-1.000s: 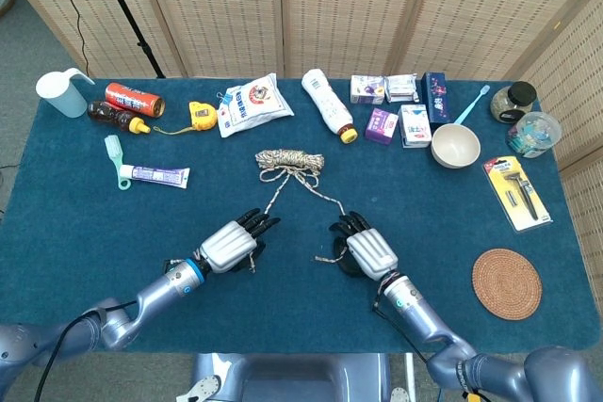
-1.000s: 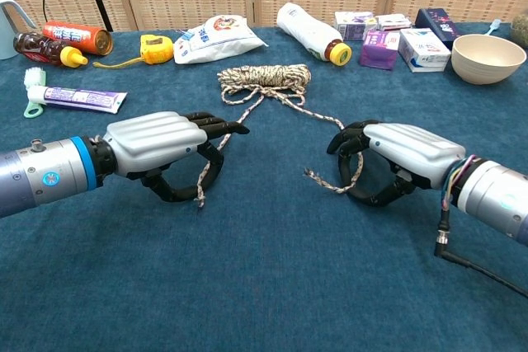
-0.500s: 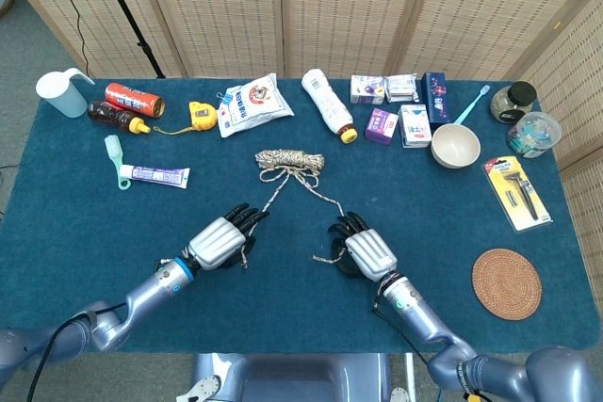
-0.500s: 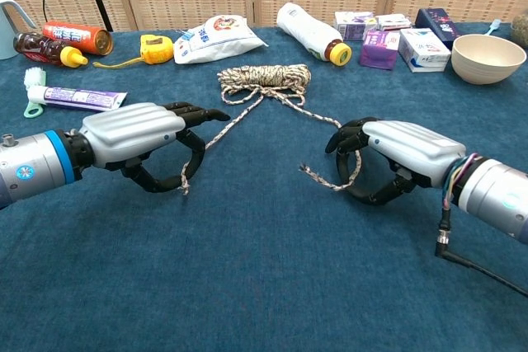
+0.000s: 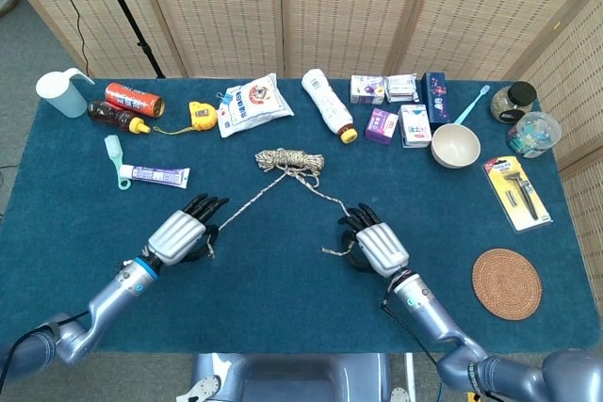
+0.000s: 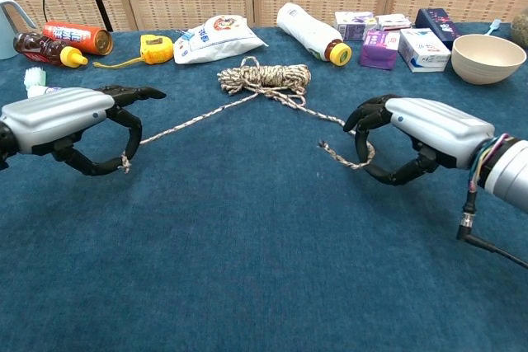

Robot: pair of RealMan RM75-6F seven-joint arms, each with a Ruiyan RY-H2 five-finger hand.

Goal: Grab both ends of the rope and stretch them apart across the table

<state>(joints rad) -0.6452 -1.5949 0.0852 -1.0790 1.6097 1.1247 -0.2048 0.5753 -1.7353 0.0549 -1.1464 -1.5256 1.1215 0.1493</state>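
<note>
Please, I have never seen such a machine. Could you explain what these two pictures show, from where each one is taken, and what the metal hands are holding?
This is a robot with two arms, each ending in a hand like a human's. One picture looks down from its head, the other looks forward from its chest. The left hand holds one end of a rope, and the right hand holds the other end. The middle of the rope is a coiled bundle on the blue table. Behind it lie a white bottle, a toothpaste tube, a yellow tape measure, a bowl and small boxes.
</note>
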